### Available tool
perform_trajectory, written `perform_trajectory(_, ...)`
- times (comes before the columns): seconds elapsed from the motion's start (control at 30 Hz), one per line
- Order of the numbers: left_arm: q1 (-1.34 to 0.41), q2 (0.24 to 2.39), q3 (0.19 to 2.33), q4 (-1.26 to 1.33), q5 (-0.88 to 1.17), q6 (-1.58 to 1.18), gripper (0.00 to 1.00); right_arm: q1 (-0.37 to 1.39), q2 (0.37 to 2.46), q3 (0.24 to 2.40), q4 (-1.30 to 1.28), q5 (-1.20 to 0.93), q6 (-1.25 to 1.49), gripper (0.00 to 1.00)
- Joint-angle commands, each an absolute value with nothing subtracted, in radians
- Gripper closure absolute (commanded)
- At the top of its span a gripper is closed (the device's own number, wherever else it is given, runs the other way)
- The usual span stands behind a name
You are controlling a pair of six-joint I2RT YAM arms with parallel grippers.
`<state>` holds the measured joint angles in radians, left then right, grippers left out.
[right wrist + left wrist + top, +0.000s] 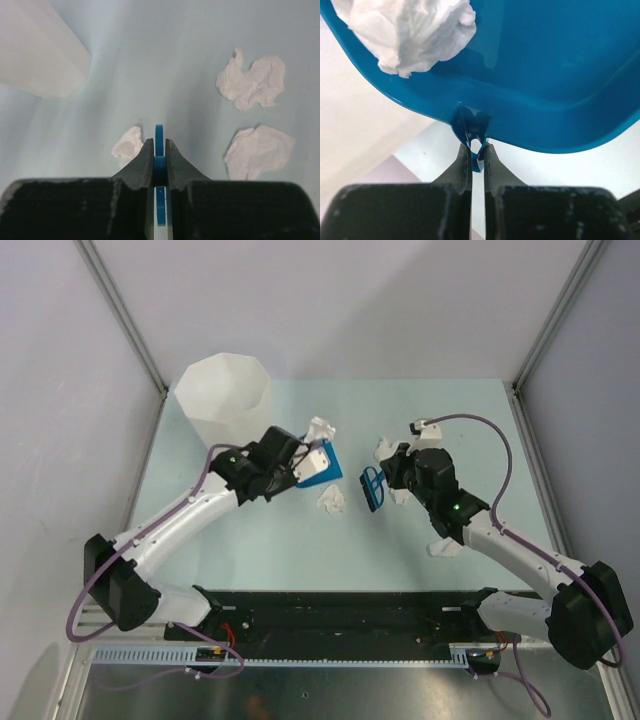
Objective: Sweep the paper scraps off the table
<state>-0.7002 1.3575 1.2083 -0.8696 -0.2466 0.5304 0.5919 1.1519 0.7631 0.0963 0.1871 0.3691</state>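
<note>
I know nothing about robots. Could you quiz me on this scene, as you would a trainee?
1. True or false: the left gripper is shut on the handle of the blue dustpan.
2. What lies in the dustpan? A) a paper wad B) a coin C) nothing
3. Fill in: the right gripper holds a small blue ____.
Key: 1 true; 2 A; 3 brush.
</note>
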Motion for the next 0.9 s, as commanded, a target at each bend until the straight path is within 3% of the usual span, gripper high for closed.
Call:
perform_trajectory(0.0, -0.663, 1.316, 1.397, -0.897, -0.328, 0.497, 1.0, 0.592, 1.147, 0.727, 0.121, 0.166, 0.379, 1.0)
perform_trajectory(0.33, -0.488, 1.39, 1.83, -0.982, -0.377, 0.508, 1.0, 0.592, 1.089, 0.677, 0.087, 0.164, 0.368, 1.0)
perform_trajectory(0.57, -0.422, 1.534, 2.061, -0.96, -0.849, 0.747, 1.0, 0.594, 1.071, 0.663, 0.077, 0.149, 0.364, 1.0)
perform_trajectory(0.87, -0.339, 1.709, 2.147, -0.948, -1.206, 1.167, 1.0, 0.614, 1.051, 0.652, 0.067, 0.15, 0.362, 1.0)
